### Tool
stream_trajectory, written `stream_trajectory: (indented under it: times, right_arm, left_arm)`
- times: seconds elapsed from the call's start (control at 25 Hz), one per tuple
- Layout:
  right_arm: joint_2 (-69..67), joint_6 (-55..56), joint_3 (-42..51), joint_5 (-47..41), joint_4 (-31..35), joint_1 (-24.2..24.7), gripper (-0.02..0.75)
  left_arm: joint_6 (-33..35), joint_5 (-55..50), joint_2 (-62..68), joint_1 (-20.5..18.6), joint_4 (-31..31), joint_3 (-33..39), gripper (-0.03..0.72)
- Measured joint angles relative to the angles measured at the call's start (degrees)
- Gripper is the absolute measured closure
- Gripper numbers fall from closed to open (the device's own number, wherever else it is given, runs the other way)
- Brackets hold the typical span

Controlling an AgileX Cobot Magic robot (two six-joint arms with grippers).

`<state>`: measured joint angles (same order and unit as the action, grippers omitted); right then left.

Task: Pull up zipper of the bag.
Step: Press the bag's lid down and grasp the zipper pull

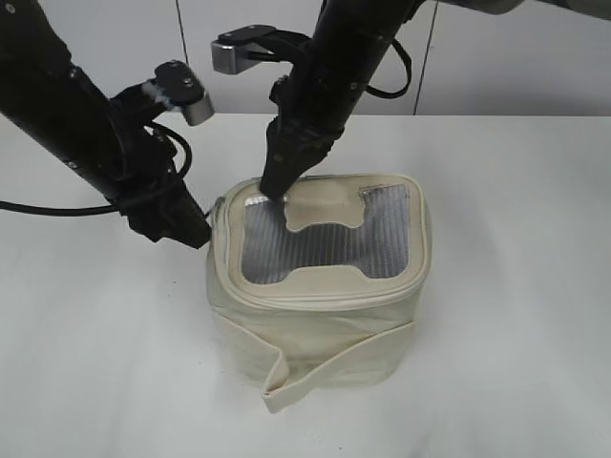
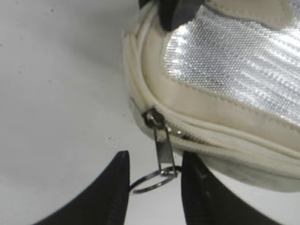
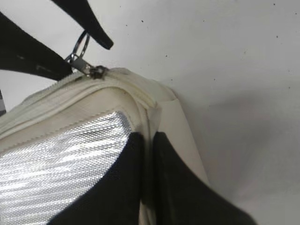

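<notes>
Two hands are at work on one bag (image 1: 320, 286), which stands upright on the white tabletop (image 1: 506, 286) a little below the middle of the exterior view. Its lid faces up, showing one silvery mesh panel (image 1: 325, 239). One loose cream strap (image 1: 286, 377) sags across the front wall toward 6 o'clock.

At about 9 o'clock of the lid, the left hand (image 2: 152, 180) reaches the bag's corner from the side. In the left wrist view its two fingers stand narrowly apart with the ring pull (image 2: 152, 180) hanging between them. The ring seems to touch both fingers, but whether it is truly pinched I cannot tell. One silver slider (image 2: 154, 119) sits at that corner on the zipper (image 2: 215, 138). I can count only this one slider. The hand is probably placed there so that it can draw the slider along the track around the lid edge.

From above, the right hand (image 3: 147, 159) comes down onto the lid's back-left corner, near 11 o'clock of the lid. Its two fingers are almost together, with a strip of the cream lid edge showing in the thin gap between them. It looks pressed or clamped there to steady the bag, so the soft body does not slide or twist when the slider is pulled.
</notes>
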<state>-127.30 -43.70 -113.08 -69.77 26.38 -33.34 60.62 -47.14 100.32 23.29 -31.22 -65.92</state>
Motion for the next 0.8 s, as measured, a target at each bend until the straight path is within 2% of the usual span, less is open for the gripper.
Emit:
stream_trajectory:
  times: [0.16,0.28,0.36,0.8]
  right_arm:
    - [0.0,0.1,0.0,0.0,0.2,0.0,0.696]
    - [0.1,0.1,0.0,0.0,0.2,0.0,0.696]
    - [0.1,0.1,0.0,0.0,0.2,0.0,0.696]
    - [0.1,0.4,0.0,0.0,0.1,0.0,0.696]
  left_arm:
    - [0.0,0.0,0.1,0.0,1.4,0.0,0.434]
    - [0.0,-0.7,0.2,0.0,2.4,0.0,0.627]
    - [-0.1,-1.1,0.3,0.0,2.7,0.0,0.685]
    - [-1.9,-4.4,-1.8,0.0,2.7,0.0,0.688]
